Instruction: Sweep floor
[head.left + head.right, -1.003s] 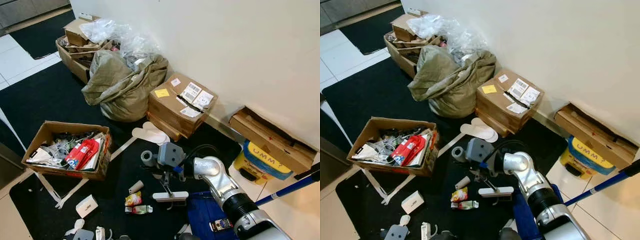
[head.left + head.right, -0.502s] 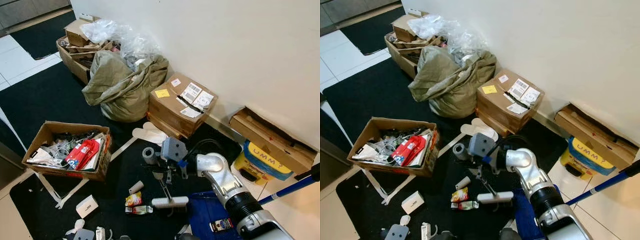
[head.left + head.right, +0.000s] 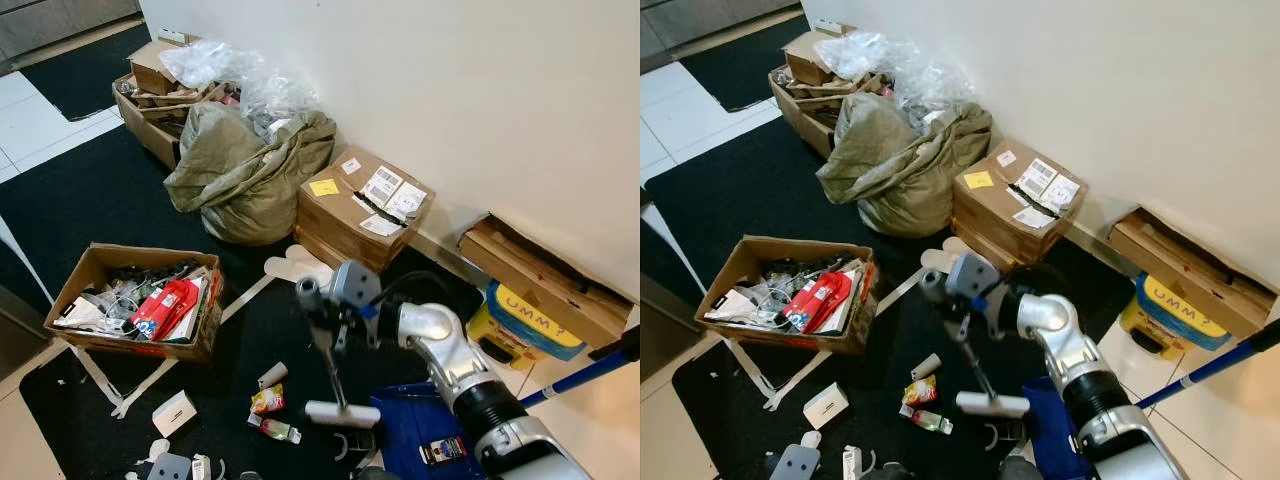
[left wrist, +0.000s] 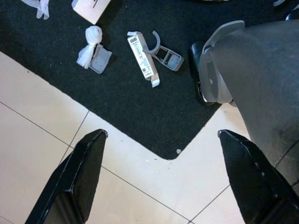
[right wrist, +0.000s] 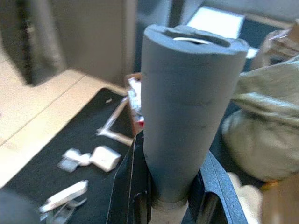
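A small hand brush is gripped by the right claw, the two black fingers being clenched around its grey handle just below the handle's top. The handle is tilted, and the white brush head is set on the black mat at about 6 o'clock from the claw. A blue dustpan is seen at 3 o'clock of the brush head, just beside it. At 9 o'clock of the head, small litter is scattered on the mat: a yellow and red packet, a small bottle, a cardboard tube and a white box. An open cardboard box of rubbish is placed at 10 o'clock, well apart from the brush. A taped parcel and a stuffed grey-green sack are stacked against the wall at 12 o'clock.

The left claw is held released, its fingers spread wide above the edge where the mat meets the pale floor tiles; a white carton and a grey clip are seen lying on the mat beyond it.
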`<state>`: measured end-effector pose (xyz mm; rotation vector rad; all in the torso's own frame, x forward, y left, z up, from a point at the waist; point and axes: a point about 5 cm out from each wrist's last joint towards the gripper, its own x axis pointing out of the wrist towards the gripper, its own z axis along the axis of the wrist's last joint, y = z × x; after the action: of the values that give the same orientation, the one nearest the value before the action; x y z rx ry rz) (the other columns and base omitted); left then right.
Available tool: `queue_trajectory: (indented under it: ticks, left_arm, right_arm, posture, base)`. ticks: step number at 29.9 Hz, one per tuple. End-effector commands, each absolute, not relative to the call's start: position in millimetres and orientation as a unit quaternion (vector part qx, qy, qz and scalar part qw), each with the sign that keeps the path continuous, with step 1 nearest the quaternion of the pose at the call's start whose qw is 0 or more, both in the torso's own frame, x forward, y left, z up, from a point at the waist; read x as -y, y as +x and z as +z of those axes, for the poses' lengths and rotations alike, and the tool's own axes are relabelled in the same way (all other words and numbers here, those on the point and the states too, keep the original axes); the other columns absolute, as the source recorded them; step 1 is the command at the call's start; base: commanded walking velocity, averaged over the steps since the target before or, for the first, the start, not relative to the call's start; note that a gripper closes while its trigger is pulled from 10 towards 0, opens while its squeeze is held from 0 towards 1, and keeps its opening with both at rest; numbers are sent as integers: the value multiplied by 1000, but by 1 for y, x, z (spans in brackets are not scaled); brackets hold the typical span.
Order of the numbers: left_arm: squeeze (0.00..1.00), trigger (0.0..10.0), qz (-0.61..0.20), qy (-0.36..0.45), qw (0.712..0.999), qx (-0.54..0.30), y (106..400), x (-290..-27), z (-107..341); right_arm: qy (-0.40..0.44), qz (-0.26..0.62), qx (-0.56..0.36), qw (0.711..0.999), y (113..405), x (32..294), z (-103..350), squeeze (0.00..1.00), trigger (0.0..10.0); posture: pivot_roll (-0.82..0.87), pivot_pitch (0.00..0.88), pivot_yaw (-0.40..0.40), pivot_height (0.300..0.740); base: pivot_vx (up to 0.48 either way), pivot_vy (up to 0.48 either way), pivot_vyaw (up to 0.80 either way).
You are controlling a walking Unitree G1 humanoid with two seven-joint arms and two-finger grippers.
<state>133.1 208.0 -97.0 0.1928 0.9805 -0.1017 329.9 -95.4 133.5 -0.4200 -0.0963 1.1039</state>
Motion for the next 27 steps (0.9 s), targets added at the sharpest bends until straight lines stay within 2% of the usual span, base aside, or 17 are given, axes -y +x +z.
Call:
queue_trajectory:
  ticks: [1, 3, 6, 8, 12, 13, 14, 15, 17, 18, 19, 21, 27]
  left_arm:
    - [0, 10000, -66, 88, 866, -487, 124, -196, -103]
    - [0, 10000, -70, 88, 867, -485, 128, -188, -103]
    - [0, 10000, -71, 88, 867, -485, 130, -186, -103]
    - [0, 10000, -71, 88, 867, -486, 131, -188, -102]
    - [0, 10000, -67, 90, 865, -489, 131, -193, -101]
    - [0, 10000, -64, 91, 863, -493, 130, -199, -101]
    - [0, 10000, -64, 91, 863, -493, 130, -199, -101]
    - [0, 10000, -62, 96, 861, -496, 128, -203, -101]
    - [0, 10000, -62, 96, 861, -496, 128, -203, -101]
    - [0, 10000, -58, 98, 859, -499, 127, -207, -101]
    - [0, 10000, -58, 98, 859, -499, 127, -207, -101]
    - [0, 10000, -52, 101, 858, -501, 127, -209, -101]
    - [0, 10000, -46, 104, 858, -502, 130, -208, -100]
  right_arm:
    - [-203, 508, 74, 834, 333, 93, 143, 0, 10000]
    - [-186, 463, 85, 863, 341, 96, 152, 0, 10000]
    - [-176, 447, 86, 873, 343, 97, 155, 0, 10000]
    - [-150, 408, 69, 898, 347, 100, 157, 0, 10000]
    - [-124, 367, 46, 921, 350, 102, 156, 0, 10000]
    - [-78, 335, 29, 939, 353, 103, 155, 0, 10000]
    - [-78, 335, 29, 939, 353, 103, 155, 0, 10000]
    - [-28, 308, 11, 951, 355, 104, 154, 0, 10000]
    - [-28, 308, 11, 951, 355, 104, 154, 0, 10000]
    - [29, 282, -3, 959, 357, 104, 152, 0, 10000]
    - [29, 282, -3, 959, 357, 104, 152, 0, 10000]
    - [129, 227, -35, 965, 356, 103, 143, 0, 10000]
    - [175, 180, -55, 966, 351, 98, 133, 0, 10000]
  posture:
    - [-77, 149, 4, 740]
    - [-80, 124, -1, 740]
    - [-80, 124, -1, 740]
    - [-84, 111, -7, 740]
    - [-91, 90, -8, 740]
    - [-97, 83, -6, 740]
    - [-97, 83, -6, 740]
    - [-100, 80, -6, 740]
    - [-100, 80, -6, 740]
    - [-101, 76, -5, 740]
    - [-101, 76, -5, 740]
    - [-104, 66, 1, 740]
    - [-108, 59, 3, 740]
  base:
    - [0, 0, 0]
    - [0, 0, 0]
    - [0, 0, 0]
    - [0, 0, 0]
    - [0, 0, 0]
    - [0, 0, 0]
    - [0, 0, 0]
    - [0, 0, 0]
    - [0, 0, 0]
    - [0, 0, 0]
    - [0, 0, 0]
    - [0, 0, 0]
    - [0, 0, 0]
